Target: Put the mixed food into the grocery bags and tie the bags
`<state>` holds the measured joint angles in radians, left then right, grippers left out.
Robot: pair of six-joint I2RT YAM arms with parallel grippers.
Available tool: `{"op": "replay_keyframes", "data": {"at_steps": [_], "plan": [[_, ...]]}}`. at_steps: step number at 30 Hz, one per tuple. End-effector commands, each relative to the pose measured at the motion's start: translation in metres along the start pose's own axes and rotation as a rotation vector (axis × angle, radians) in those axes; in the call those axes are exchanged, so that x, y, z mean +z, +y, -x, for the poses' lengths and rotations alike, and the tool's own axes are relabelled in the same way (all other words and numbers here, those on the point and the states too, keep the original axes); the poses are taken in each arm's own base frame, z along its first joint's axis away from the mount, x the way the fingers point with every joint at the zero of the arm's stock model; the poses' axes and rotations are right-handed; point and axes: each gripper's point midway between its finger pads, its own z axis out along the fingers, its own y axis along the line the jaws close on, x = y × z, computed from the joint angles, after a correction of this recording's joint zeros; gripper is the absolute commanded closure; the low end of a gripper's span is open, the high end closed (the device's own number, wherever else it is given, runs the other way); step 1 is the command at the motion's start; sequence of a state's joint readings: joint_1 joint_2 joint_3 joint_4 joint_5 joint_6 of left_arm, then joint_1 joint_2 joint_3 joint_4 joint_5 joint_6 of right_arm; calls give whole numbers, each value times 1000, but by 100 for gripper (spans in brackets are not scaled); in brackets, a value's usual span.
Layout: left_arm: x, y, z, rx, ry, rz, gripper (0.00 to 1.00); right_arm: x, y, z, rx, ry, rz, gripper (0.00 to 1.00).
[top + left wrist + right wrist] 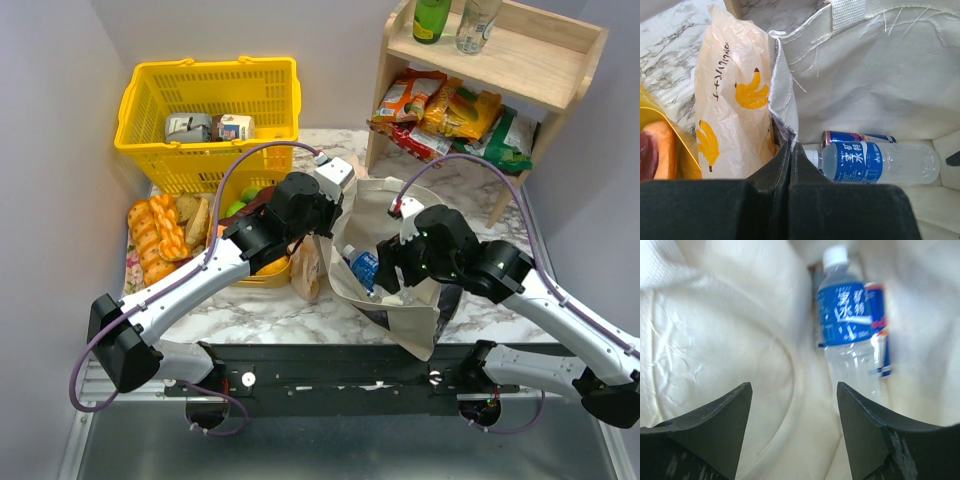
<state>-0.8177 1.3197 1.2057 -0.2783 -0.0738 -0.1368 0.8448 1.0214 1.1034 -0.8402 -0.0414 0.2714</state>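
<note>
The beige canvas tote (385,205) stands open mid-table. My left gripper (325,215) (790,145) is shut on the tote's left rim (782,100) and holds it up. Inside the tote lie a blue-silver can (855,136) (879,335) and a clear water bottle with a blue label (875,162) (845,325), side by side. My right gripper (395,275) (794,390) hangs inside the tote mouth, open and empty, above the cloth beside the bottle. The peach plastic bag with yellow banana prints (735,95) (305,270) leans against the tote's left side. Green limes (240,205) sit behind my left arm.
A yellow tray (265,275) lies under the left arm, with braided bread (155,235) to its left. The yellow shopping basket (210,105) stands at the back left. A wooden shelf (500,60) with snack packets (450,115) stands at the back right.
</note>
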Motion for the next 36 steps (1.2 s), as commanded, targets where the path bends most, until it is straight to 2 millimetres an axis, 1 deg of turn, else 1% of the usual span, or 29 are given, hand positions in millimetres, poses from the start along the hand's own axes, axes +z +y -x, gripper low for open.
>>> {"op": "replay_keyframes", "data": {"at_steps": [1,4,5,7,8,10,11,13,14,15,16,18,20,21,22,24,25,26,28,29,30,31,32,34,36], "plan": [[-3,6,-20,17,72,23,100,-25,-20,52,1,-191,-151,23],[-4,5,-20,18,71,21,100,-34,-39,72,50,-252,-264,23],[-4,6,-19,18,69,24,100,-38,-43,80,66,-273,-281,20],[-5,7,-18,16,65,29,100,-40,-52,84,65,-274,-326,14],[-5,7,-18,17,64,30,100,-44,-59,89,69,-282,-353,8],[-5,7,-18,16,61,30,100,-44,-72,88,68,-256,-412,5],[-6,7,-18,18,59,31,100,-50,-88,82,79,-230,-489,5],[-5,8,-18,19,59,36,100,-63,-100,85,88,-234,-569,5],[-5,8,-19,21,62,37,100,-72,-109,79,92,-212,-635,5],[-4,10,-20,25,65,45,100,-82,-109,85,104,-234,-648,5],[-4,10,-21,25,65,47,100,-87,-110,81,110,-219,-663,5],[-2,11,-23,25,73,49,100,-100,-114,81,122,-240,-687,5],[0,8,-25,23,80,38,100,-110,-113,74,153,-240,-693,5],[1,8,-25,23,80,37,100,-112,-112,70,172,-227,-692,5],[2,9,-27,26,84,39,100,-119,-109,63,229,-211,-687,5],[3,12,-29,33,94,55,100,-121,-102,52,285,-165,-659,5],[3,13,-30,34,95,60,100,-123,-98,47,342,-155,-653,5],[3,13,-30,34,100,62,100,-134,-97,36,365,-106,-666,5],[3,12,-29,32,97,55,100,-145,-95,26,424,-99,-677,6],[2,11,-28,28,94,51,100,-146,-89,23,470,-109,-634,7],[2,8,-27,24,92,39,100,-144,-86,18,514,-119,-622,11],[1,7,-25,19,88,34,100,-147,-81,17,553,-149,-583,11],[0,6,-25,17,87,29,100,-144,-76,17,569,-153,-547,11],[-1,3,-24,16,83,17,100,-135,-77,9,586,-117,-559,12],[-1,3,-24,15,83,15,100,-121,-73,3,592,-70,-539,12]]}}
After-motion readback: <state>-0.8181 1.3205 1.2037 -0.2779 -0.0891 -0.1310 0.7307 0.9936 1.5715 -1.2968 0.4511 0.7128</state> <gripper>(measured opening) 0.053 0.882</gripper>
